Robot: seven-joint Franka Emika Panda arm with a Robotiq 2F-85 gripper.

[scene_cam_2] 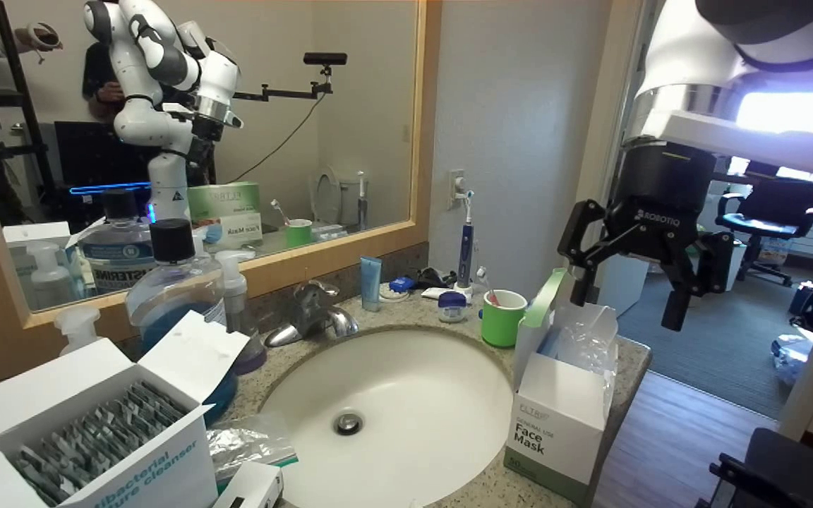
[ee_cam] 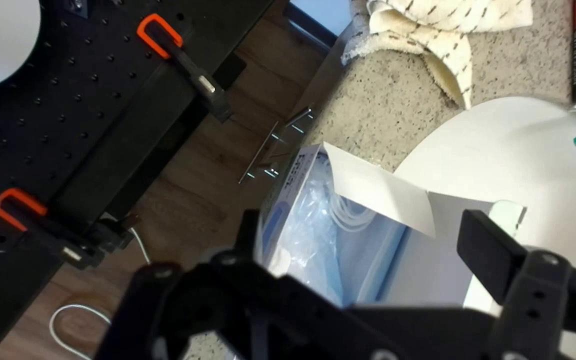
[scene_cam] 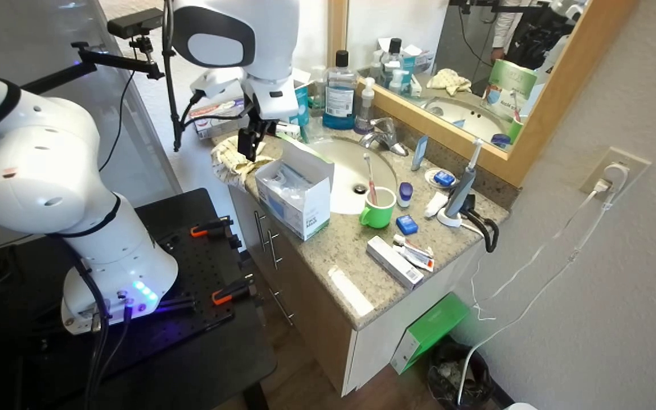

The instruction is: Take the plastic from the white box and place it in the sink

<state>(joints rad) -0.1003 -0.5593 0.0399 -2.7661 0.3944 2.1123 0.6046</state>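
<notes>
The white face mask box (scene_cam: 318, 210) stands open on the counter beside the sink, and also shows in an exterior view (scene_cam_2: 555, 430) and the wrist view (ee_cam: 378, 190). Clear crinkled plastic (ee_cam: 313, 230) lies inside it on blue masks. The plastic also shows in both exterior views (scene_cam: 291, 182) (scene_cam_2: 583, 342). The white sink (scene_cam_2: 406, 381) is next to the box, its drain bare; it shows too in an exterior view (scene_cam: 356, 156). My gripper (scene_cam_2: 627, 305) is open and empty above the box. In the wrist view its fingers (ee_cam: 368, 240) straddle the box opening.
A green cup (scene_cam: 378, 213) with a toothbrush stands near the box. The faucet (scene_cam_2: 315, 310) and mouthwash bottle (scene_cam: 339, 94) are behind the sink. A patterned cloth (ee_cam: 448, 50) and an open wipes box (scene_cam_2: 159, 451) lie around it. The mirror (scene_cam_2: 272, 127) rises behind.
</notes>
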